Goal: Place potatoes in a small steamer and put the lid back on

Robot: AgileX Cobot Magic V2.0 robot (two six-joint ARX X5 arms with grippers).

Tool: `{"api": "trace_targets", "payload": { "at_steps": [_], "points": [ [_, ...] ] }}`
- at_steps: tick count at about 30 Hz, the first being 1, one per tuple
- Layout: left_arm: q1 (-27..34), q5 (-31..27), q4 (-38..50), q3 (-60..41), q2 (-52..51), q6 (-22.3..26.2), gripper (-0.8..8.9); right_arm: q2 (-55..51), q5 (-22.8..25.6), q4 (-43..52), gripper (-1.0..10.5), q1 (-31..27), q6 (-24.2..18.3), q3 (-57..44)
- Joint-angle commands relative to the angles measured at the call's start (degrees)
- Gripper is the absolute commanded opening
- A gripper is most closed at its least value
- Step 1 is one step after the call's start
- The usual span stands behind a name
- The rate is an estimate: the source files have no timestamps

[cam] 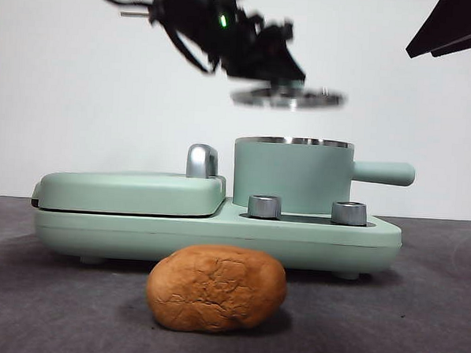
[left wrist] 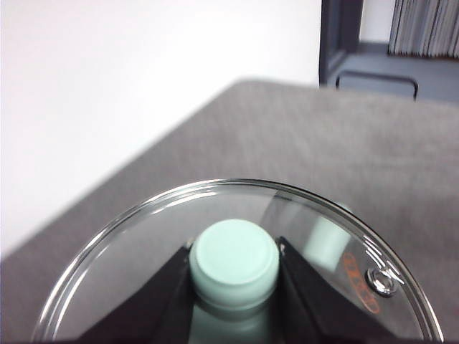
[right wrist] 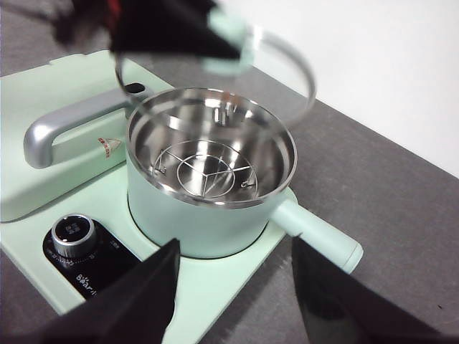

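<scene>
Left tool (left wrist: 234, 287) clamped on the knob (left wrist: 234, 262) of the glass lid (cam: 287, 97), holding it in the air at upper centre of the front frame, just above the green pot (cam: 292, 176); the pot's steel rack (right wrist: 204, 172) sits bare. Right tool (right wrist: 235, 287) hangs part open to the right of the pot, grasping nothing, while the potato (cam: 216, 288) lies on the surface (cam: 417, 328) at lower centre, in front of the cooker base (cam: 217, 231). Judged step: lid off, loading not yet begun; next the lid needs parking clear and the right tool must drop to the potato.
</scene>
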Motion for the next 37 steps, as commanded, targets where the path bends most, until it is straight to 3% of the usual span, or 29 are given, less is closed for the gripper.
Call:
{"api": "trace_targets", "payload": {
  "at_steps": [1, 5, 14, 17, 19, 31, 37],
  "points": [
    [0.0, 0.1, -0.3, 1.5, -3.3, -0.8, 0.14, 0.3, 0.2, 0.3, 2.5, 0.2, -0.2, 1.1],
    [0.8, 0.0, -7.9, 1.5, -8.9, -4.3, 0.14, 0.3, 0.2, 0.3, 2.5, 0.4, -0.2, 1.1],
    [5.1, -2.7, -24.9, 1.4, -19.6, -3.9, 0.15, -0.5, 0.1, -1.6, 2.5, 2.8, -0.3, 1.1],
    [6.9, -2.6, -28.7, 0.6, -22.5, -3.5, 0.15, -0.7, -0.2, -2.1, 3.3, 5.2, -0.3, 1.1],
    [8.1, -2.7, -29.3, -1.5, -25.1, -3.5, 0.15, -0.7, -0.2, -2.0, 4.0, 7.8, -0.3, 1.1],
    [12.8, -6.3, -27.1, -26.8, -46.7, -9.1, 0.15, 4.9, -0.3, -6.6, 4.0, 23.9, -1.8, 1.1],
    [14.1, -7.2, -28.6, -32.0, -53.8, -10.6, 0.15, 13.6, -1.2, -6.8, 4.0, 28.3, -1.7, 1.2]
  ]
}}
